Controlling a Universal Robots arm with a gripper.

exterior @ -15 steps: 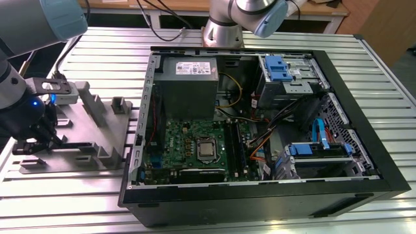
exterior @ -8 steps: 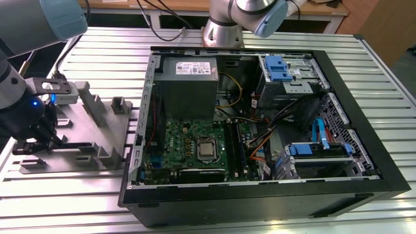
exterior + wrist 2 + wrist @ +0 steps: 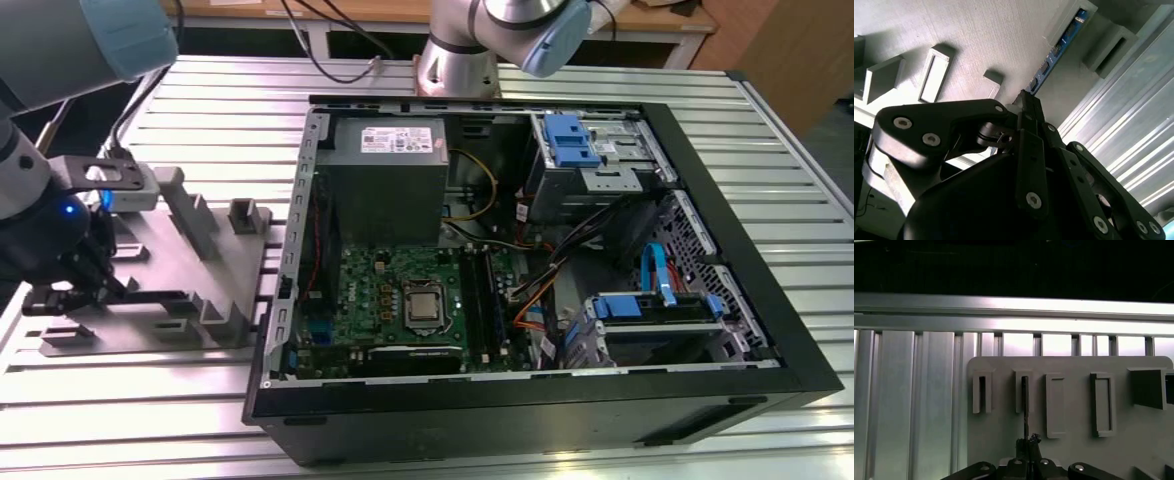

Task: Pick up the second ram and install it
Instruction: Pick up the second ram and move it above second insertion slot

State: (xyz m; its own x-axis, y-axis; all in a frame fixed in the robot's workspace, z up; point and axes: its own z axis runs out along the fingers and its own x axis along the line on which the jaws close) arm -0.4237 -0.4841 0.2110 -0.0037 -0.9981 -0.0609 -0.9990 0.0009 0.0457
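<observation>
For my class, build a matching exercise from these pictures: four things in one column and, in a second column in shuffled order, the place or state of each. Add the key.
Column one
1. second ram
2. motherboard
3. power supply
4. end effector

Column two
A. green, lying flat inside the open computer case
B. shut on a thin stick over the grey fixture plate
C. standing on edge in a slot of the fixture plate
D. grey box with a white label, inside the computer case

Pairs: 1-C, 2-A, 3-D, 4-B
</observation>
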